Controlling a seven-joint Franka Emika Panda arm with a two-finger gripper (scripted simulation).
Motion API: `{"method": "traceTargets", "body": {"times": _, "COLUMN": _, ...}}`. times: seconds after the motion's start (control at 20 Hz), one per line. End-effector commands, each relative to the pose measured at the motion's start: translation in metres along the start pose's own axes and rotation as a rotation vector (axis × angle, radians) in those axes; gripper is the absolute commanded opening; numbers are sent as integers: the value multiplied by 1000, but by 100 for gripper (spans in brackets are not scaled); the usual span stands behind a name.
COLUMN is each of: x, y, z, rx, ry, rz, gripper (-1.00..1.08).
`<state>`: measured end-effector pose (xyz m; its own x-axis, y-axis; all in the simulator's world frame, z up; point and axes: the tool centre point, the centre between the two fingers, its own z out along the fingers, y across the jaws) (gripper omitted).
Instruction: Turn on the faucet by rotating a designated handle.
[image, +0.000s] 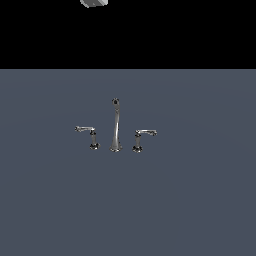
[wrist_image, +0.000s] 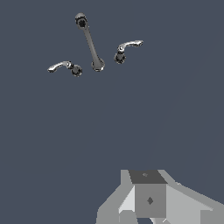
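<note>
Most of me is cut off. In the exterior view only a pale grey scrap of my arm (image: 93, 3) pokes in at the top edge, over the black band beyond the surface's far edge. In the wrist view my end effector (wrist_image: 151, 216) shows only as blocky grey housing at the frame edge; the fingertips are out of sight, so I cannot tell how far it is open. Nothing appears held in the part that shows.

The faucet (image: 115, 125) stands near the middle of the flat blue-grey surface (image: 200, 200), well away from its edges. It is small and chrome, and fine detail is hard to make out at this size.

Going from the exterior view's left: one short post (image: 94, 140) with a dark base, its thin lever sticking out toward the left. Then one tall, slender, slightly curved spout (image: 116, 127) with a darker tip. Then the designated handle (image: 138, 139), one short chrome post on a dark base, its thin lever level and reaching toward the exterior view's right.

That makes three pieces: one spout and two lever posts, standing apart in a row. I am well apart from all of them.
</note>
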<state>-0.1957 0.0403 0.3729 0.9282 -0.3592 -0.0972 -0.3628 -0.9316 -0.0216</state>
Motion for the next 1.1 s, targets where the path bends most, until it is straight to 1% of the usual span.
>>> {"method": "traceTargets", "body": {"times": 0.0, "x": 12, "y": -7, "z": 14, "rx": 4, "ry": 5, "rz": 66, "gripper": -100}}
{"method": "traceTargets", "body": {"times": 0.55, "x": 73, "y": -30, "z": 73, "rx": 17, "ry": 24, "rz": 348, "gripper": -100}}
{"method": "traceTargets", "body": {"times": 1.05, "x": 131, "y": -34, "z": 124, "rx": 27, "ry": 42, "rz": 595, "gripper": -100}}
